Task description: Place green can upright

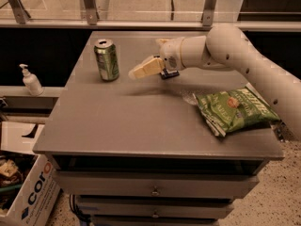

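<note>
The green can (106,60) stands upright on the grey table (131,121) near its far left corner, silver rim up, pale markings on its side. My gripper (140,71) hangs just above the table to the right of the can, a short gap away from it, and holds nothing. Its cream fingers (146,68) point left towards the can. The white arm reaches in from the right edge of the view.
A flat crinkled green snack bag (233,109) lies at the table's right side. A white pump bottle (30,80) stands on a ledge to the left. A cardboard box (26,187) sits on the floor at lower left. Drawers are below the tabletop.
</note>
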### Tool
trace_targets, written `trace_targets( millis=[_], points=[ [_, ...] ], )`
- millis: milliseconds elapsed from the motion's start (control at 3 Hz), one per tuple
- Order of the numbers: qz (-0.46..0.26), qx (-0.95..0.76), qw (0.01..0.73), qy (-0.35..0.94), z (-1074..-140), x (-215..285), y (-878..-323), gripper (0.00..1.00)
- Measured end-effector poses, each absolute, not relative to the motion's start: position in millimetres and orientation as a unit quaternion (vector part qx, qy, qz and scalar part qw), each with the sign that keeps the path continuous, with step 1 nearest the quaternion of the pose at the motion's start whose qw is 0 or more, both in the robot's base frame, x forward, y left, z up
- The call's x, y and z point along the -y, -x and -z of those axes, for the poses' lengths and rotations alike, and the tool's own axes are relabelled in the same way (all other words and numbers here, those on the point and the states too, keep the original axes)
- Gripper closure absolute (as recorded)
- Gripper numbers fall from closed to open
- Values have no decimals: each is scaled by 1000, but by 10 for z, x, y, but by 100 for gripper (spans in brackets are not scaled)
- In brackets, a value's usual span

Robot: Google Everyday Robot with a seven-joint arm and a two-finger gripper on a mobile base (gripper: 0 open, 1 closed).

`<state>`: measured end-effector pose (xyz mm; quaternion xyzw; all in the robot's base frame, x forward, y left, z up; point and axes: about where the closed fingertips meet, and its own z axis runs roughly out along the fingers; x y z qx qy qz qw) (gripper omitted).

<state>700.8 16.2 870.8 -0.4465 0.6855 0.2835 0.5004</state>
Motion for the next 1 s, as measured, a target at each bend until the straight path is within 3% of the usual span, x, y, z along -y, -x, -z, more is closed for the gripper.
trace_targets(
  millis=[667,1000],
  points=[
    [-270,-672,529,443,-8905,568,-7047,0],
    [-269,-670,530,443,-8928,577,-7051,0]
  ],
)
